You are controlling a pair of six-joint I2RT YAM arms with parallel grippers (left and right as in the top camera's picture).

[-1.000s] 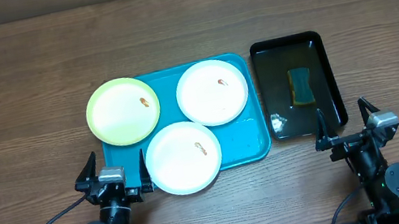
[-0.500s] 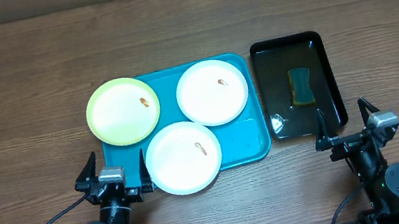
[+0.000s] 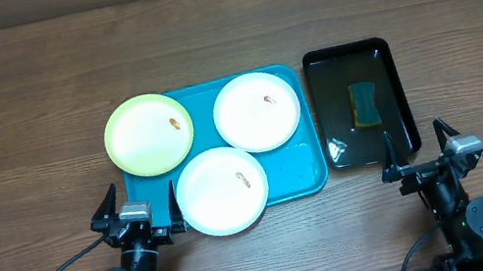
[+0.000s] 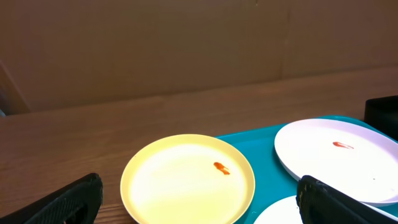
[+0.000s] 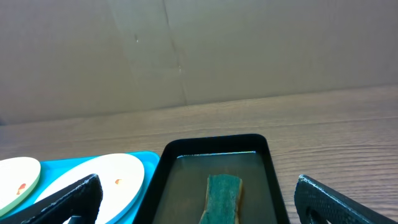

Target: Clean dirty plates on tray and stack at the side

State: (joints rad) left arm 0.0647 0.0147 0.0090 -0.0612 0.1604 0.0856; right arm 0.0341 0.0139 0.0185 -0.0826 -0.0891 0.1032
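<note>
Three plates lie on the turquoise tray [image 3: 308, 174]: a yellow-green plate [image 3: 149, 135] overhanging its left edge, a white plate [image 3: 257, 112] at the back right, and a white plate [image 3: 222, 191] at the front. Each carries a small orange smear. In the left wrist view the yellow-green plate [image 4: 188, 179] lies ahead with a white plate [image 4: 339, 158] to its right. My left gripper [image 3: 141, 213] stands open near the table's front edge, just left of the front plate, holding nothing. My right gripper [image 3: 420, 159] is open and empty in front of the black tray.
A black tray [image 3: 360, 102] right of the turquoise one holds shallow water and a green sponge [image 3: 363, 103], also seen in the right wrist view as the sponge [image 5: 223, 195]. A brown cardboard wall [image 4: 186, 43] runs along the table's far side.
</note>
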